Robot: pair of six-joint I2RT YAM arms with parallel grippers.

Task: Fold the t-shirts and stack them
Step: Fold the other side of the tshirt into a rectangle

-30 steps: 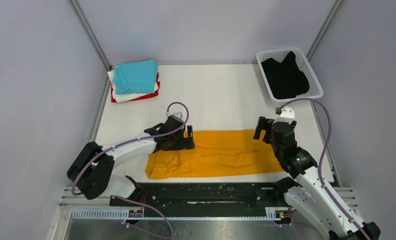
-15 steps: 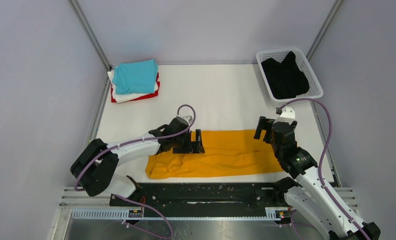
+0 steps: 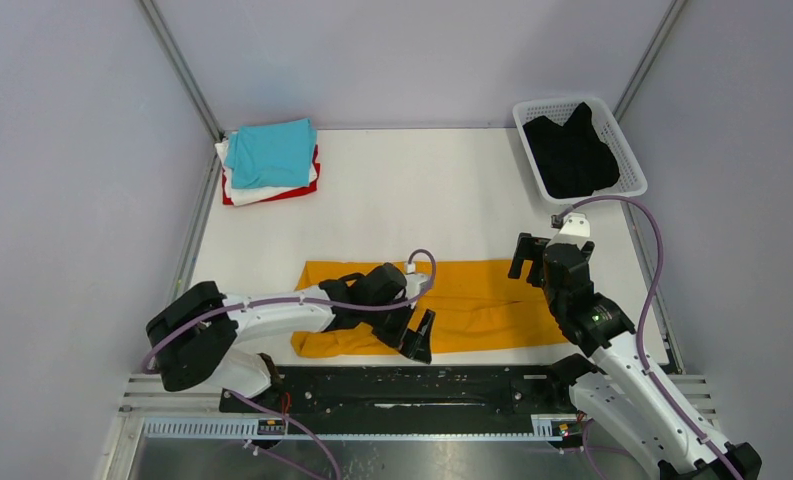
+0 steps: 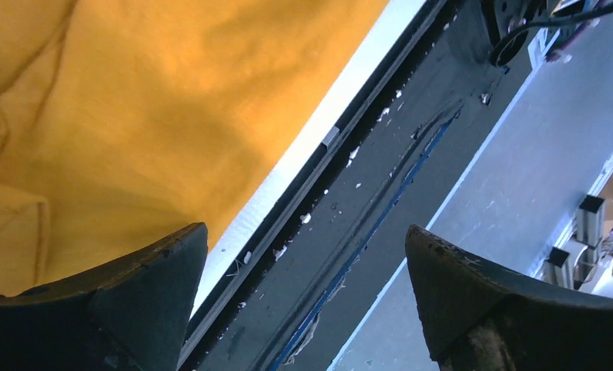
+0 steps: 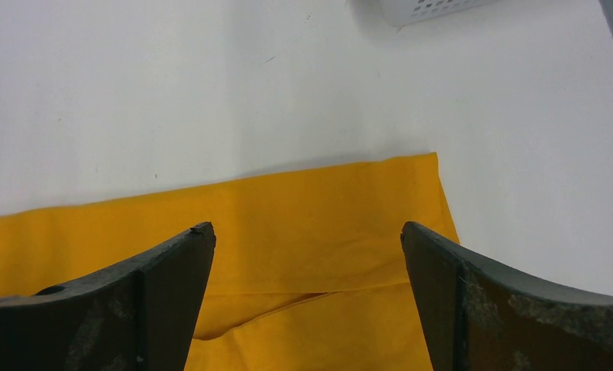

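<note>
An orange-yellow t-shirt (image 3: 472,300) lies folded into a long strip across the near part of the table. My left gripper (image 3: 419,338) is open and empty over the strip's near edge, by the table's front rail. In the left wrist view the shirt (image 4: 133,116) fills the left side and the open gripper (image 4: 307,259) spans the rail. My right gripper (image 3: 528,262) is open and empty above the strip's far right corner. Folded turquoise (image 3: 270,152), white (image 3: 257,190) and red (image 3: 308,186) shirts are stacked at the far left. A black shirt (image 3: 572,155) lies in the basket.
The white lattice basket (image 3: 633,160) stands at the far right corner; its corner shows in the right wrist view (image 5: 423,9). A black rail (image 3: 422,385) runs along the table's near edge, also seen in the left wrist view (image 4: 380,178). Grey walls enclose the table.
My left gripper has swept right and toward the near edge across the orange-yellow shirt, from its far left part to its front edge. The right arm has not moved.
</note>
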